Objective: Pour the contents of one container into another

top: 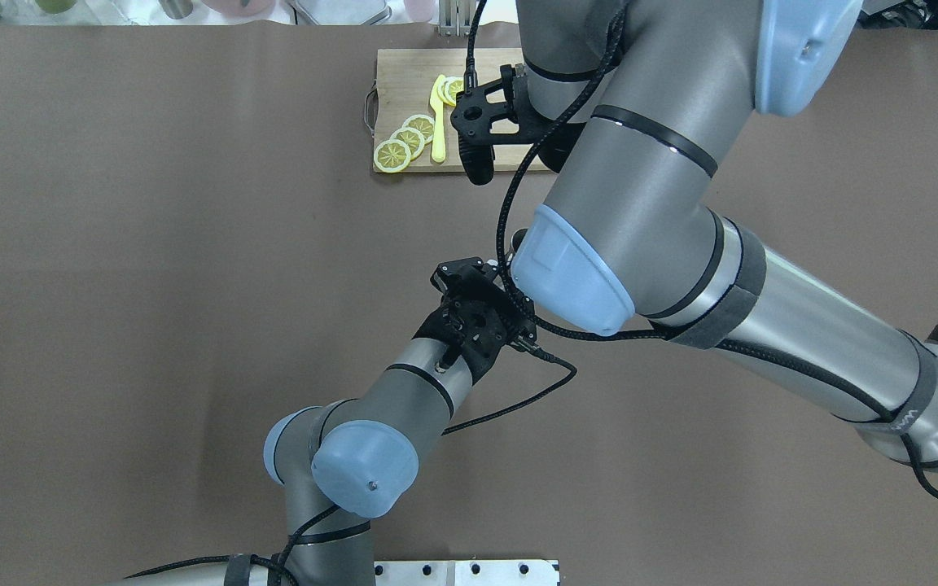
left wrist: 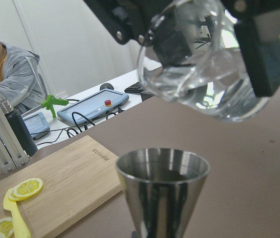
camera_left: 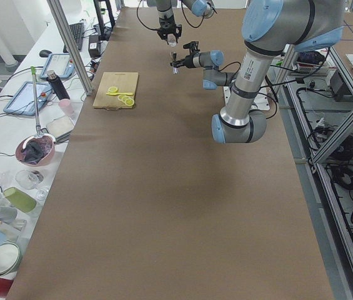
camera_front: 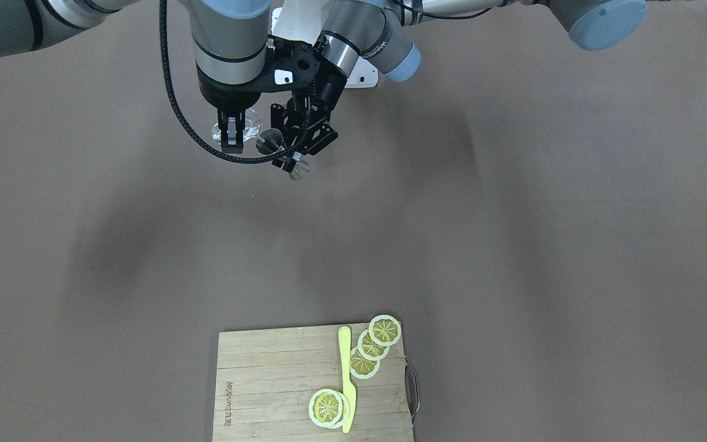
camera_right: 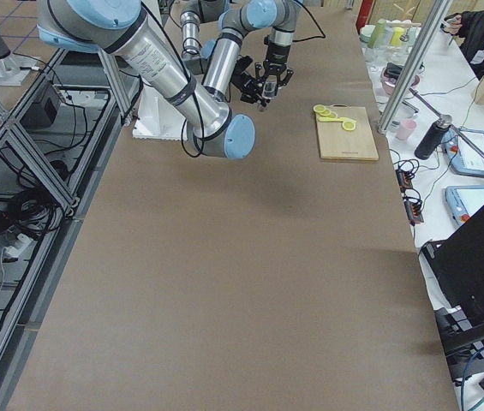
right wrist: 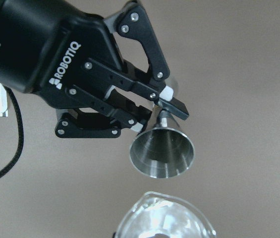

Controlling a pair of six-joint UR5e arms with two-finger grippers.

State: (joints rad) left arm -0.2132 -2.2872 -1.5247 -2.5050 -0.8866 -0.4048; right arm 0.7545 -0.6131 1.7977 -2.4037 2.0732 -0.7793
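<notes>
My right gripper (camera_front: 231, 136) is pinching the clear glass (left wrist: 204, 74), which is tipped over. It is well apart from the cutting board (camera_front: 267, 368), on my base's side. Just beside it, my left gripper (right wrist: 158, 115) is clamped on the waist of the steel jigger (right wrist: 162, 153), cone mouth under the glass lip. I judge this the pouring step, though I cannot see liquid. Next I need more tilt, with the lip over the cone. The lemon slices (camera_front: 373, 347) and yellow knife (camera_front: 347, 380) on the board lie too far off to hinder.

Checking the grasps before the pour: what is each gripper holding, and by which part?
Left gripper: steel jigger, pinched at its narrow waist between the two cones. Right gripper: clear glass, clamped across its sides.
</notes>
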